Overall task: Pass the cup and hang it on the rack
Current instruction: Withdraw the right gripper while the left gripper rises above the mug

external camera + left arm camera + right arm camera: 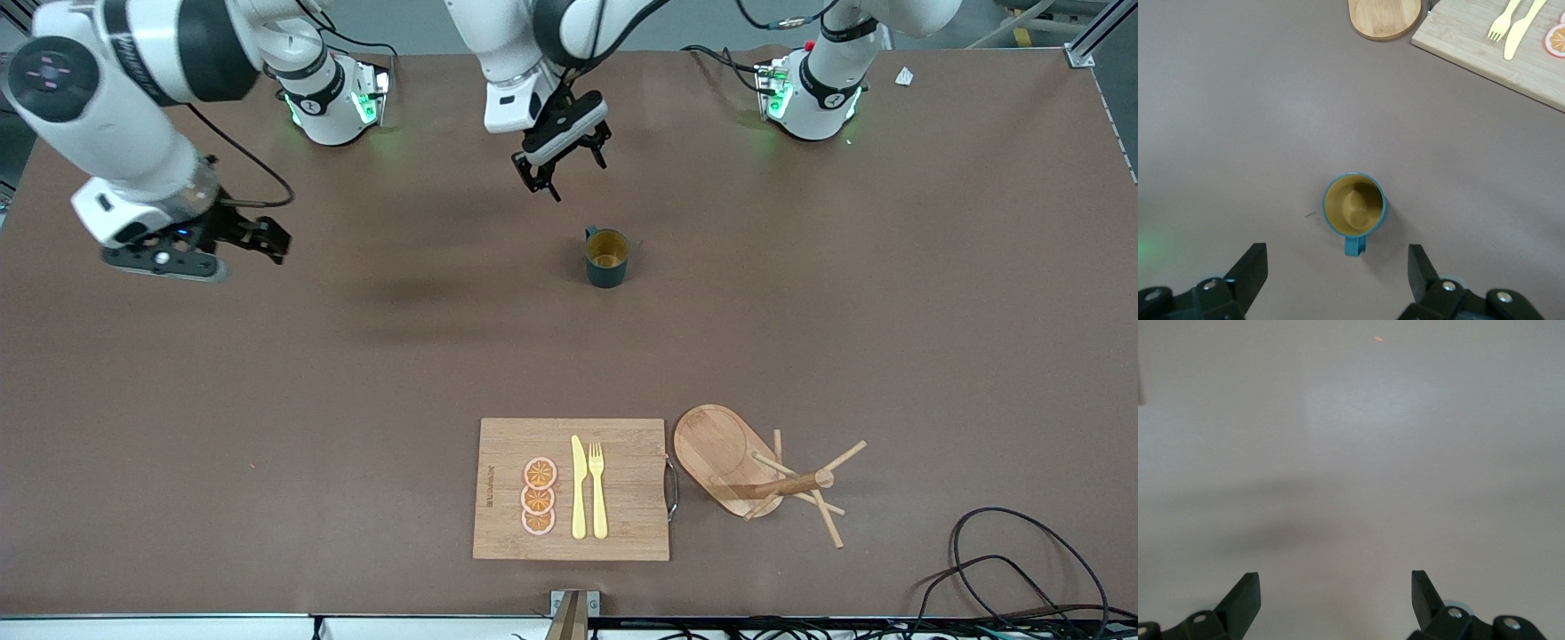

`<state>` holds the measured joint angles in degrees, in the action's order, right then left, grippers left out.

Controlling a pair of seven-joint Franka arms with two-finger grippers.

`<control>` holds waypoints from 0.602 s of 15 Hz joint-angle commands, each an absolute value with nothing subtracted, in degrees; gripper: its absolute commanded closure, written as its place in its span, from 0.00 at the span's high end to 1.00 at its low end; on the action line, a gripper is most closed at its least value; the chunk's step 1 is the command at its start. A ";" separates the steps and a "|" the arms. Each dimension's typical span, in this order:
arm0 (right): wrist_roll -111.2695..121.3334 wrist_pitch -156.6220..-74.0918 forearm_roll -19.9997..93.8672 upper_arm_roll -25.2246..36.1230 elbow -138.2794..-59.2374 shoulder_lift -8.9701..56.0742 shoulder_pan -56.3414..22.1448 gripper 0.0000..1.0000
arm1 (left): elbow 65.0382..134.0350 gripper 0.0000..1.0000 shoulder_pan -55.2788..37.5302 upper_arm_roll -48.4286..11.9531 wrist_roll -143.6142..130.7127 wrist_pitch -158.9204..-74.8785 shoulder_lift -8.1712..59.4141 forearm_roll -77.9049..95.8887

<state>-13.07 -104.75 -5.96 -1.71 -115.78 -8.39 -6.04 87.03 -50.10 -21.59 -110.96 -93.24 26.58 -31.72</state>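
The cup [607, 258] [1353, 205], dark teal with a yellow-orange inside, stands upright mid-table, its small handle turned toward the robots' bases. My left gripper [569, 173] [1337, 252] hangs open above the bare table on the cup's handle side, holding nothing. The rack [725, 458], a light wooden mug tree with an oval base, post and thin pegs, stands nearer to the front camera than the cup; only its base [1385, 17] shows in the left wrist view. My right gripper [271, 242] [1335, 577] moves open and empty over bare table at the right arm's end.
A bamboo cutting board [622, 480] [1485, 47] lies beside the rack, carrying orange slices [539, 496], a yellow knife [579, 487] and a fork [598, 489]. Black cables [1022, 569] loop at the table's front corner toward the left arm's end.
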 commanded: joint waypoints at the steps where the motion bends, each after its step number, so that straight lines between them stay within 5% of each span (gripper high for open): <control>1: -3.54 -105.56 -5.45 -0.19 -118.92 -12.04 -1.15 1.00 | 89.02 0.87 -53.16 -21.45 -120.64 -93.69 30.58 -38.47; 9: 3.16 -109.50 -3.09 5.89 -118.48 -12.04 -1.05 1.00 | 94.83 0.79 -57.92 -21.71 -137.55 -97.82 39.10 -52.64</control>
